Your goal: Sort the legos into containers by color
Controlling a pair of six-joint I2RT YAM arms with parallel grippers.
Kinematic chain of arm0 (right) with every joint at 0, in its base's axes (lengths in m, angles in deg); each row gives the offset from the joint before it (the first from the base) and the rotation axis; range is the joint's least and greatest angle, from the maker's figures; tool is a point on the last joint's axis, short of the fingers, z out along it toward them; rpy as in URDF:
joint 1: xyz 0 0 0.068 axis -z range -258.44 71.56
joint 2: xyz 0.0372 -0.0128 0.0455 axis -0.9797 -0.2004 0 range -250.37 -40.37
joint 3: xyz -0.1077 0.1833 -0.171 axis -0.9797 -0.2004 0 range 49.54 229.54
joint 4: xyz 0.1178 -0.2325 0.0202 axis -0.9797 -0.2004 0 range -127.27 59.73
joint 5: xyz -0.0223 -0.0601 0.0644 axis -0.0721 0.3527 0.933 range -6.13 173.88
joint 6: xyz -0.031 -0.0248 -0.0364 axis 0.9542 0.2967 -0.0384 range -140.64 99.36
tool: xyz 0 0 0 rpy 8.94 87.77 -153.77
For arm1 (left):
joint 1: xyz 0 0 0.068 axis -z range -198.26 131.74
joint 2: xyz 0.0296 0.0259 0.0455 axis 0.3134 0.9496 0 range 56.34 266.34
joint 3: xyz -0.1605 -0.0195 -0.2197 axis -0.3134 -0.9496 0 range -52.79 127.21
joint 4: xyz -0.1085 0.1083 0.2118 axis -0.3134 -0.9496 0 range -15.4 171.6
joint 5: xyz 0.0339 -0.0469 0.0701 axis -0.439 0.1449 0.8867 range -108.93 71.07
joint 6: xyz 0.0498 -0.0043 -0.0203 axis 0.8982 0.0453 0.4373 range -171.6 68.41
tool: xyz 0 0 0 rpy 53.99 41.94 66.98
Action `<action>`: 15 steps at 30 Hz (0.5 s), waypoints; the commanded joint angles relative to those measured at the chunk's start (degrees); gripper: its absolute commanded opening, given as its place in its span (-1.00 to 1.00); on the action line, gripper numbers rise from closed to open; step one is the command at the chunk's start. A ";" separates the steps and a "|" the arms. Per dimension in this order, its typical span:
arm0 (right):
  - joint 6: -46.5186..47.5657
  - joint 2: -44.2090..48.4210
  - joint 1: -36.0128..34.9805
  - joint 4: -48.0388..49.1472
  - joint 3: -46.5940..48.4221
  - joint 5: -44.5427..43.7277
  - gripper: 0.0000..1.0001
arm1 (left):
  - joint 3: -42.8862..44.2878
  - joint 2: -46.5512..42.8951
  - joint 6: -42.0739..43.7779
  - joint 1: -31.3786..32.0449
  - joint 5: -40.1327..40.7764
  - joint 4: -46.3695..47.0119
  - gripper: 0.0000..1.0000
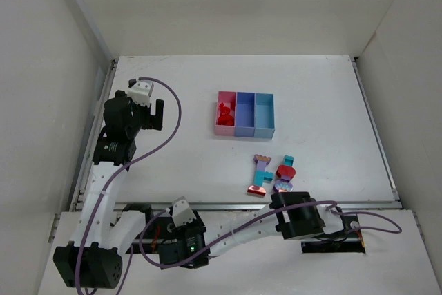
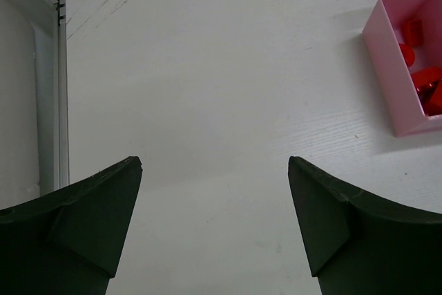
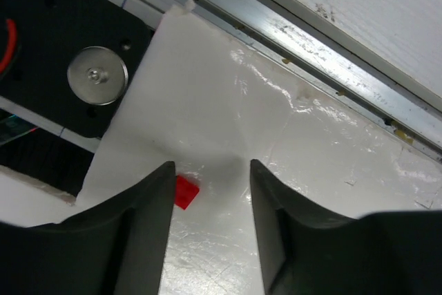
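— Red ones first: where do you see them?

— Several red bricks point(image 1: 224, 110) lie in the pink bin point(image 1: 216, 115), the left one of three bins joined in a row at the middle of the counter point(image 1: 166, 88). The purple-blue bin point(image 1: 245, 119) is the middle one and the light blue bin point(image 1: 264, 119) is on the right. One small red chip point(image 3: 186, 192) lies under my right claw point(image 3: 212, 167). It is on a glossy white sheet point(image 3: 311, 170) just off the counter's near edge, on my side of the metal rail point(image 3: 311, 43).

— Is that claw gripping it?

— No. Its jaws stand partway apart, and the chip lies flat on the sheet, right beside the inner face of one finger. I cannot tell whether it touches.

— And the left one?

— My left claw point(image 2: 214, 164) hangs spread wide with nothing between its jaws, above bare counter near the left edge.

— What is loose on the counter?

— Two mixed lumps close to the near edge, right of the middle, between the bins and my right arm. One is a long stack point(image 1: 260, 175) of lavender, teal and red. Just beside it is a clump point(image 1: 284, 172) of teal, red and lavender.
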 commanded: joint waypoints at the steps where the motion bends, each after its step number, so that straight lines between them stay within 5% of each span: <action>1: -2.03 2.56 -1.34 -0.96 3.12 -1.21 0.08 | -0.02 -0.42 0.86 -0.19 -1.15 0.83 0.70; 5: -5.56 3.70 -1.34 -0.44 2.50 -1.21 0.31 | -0.55 -0.42 0.86 -0.19 -1.15 0.83 0.70; 15: -17.68 1.95 -1.34 0.97 0.04 1.34 0.19 | -0.55 -0.95 0.86 -0.19 -1.15 0.83 0.70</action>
